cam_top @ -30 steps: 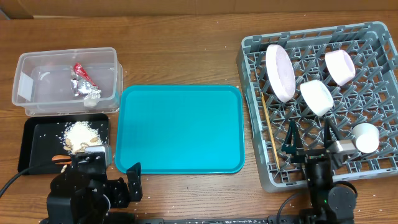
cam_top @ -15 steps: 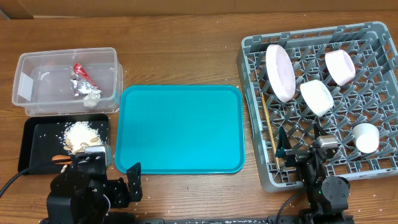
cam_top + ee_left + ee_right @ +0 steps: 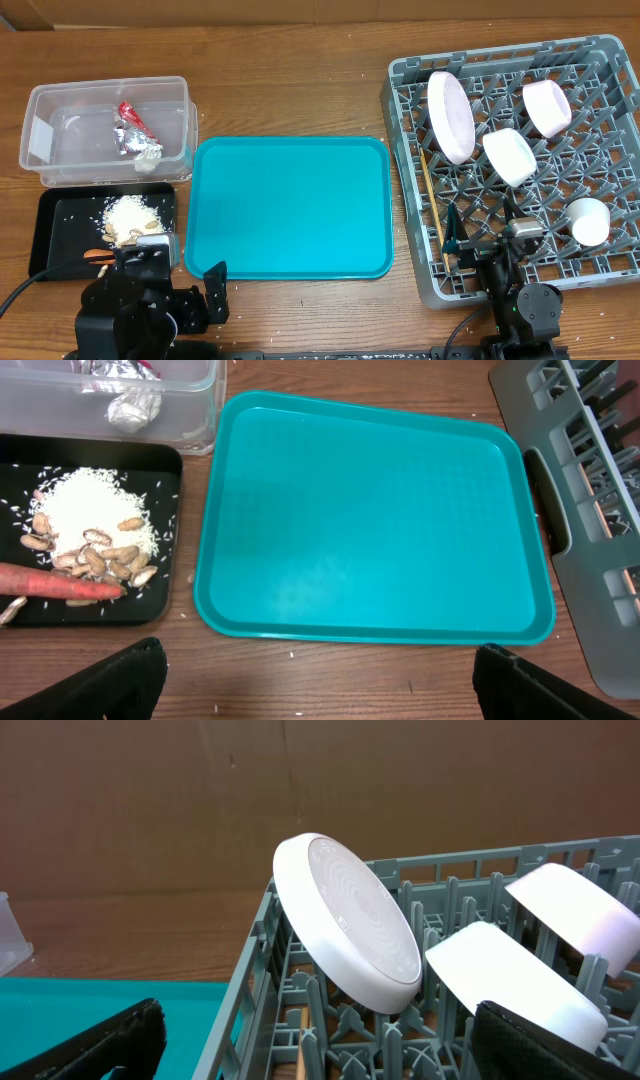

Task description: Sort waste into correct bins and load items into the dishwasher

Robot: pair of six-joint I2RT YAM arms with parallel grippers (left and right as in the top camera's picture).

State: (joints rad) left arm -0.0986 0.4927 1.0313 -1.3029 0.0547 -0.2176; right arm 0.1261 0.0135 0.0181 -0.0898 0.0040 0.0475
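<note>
Foil wrappers (image 3: 135,135) in clear tub (image 3: 105,88), scraps (image 3: 130,214) and carrot (image 3: 55,584) on black tray (image 3: 60,235), plate (image 3: 451,116), bowls (image 3: 511,157), cup (image 3: 588,220), chopsticks (image 3: 432,205) in dish rack (image 3: 500,62); looks finished. Left tool (image 3: 320,690), right tool (image 3: 320,1050) gape empty.

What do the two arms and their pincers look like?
The left arm and right arm are black with bulky rounded joints. The left pincer and right pincer have dark, matte, wedge-shaped fingers. A pale grey block sits on each wrist, and a black cable trails off the left arm.
</note>
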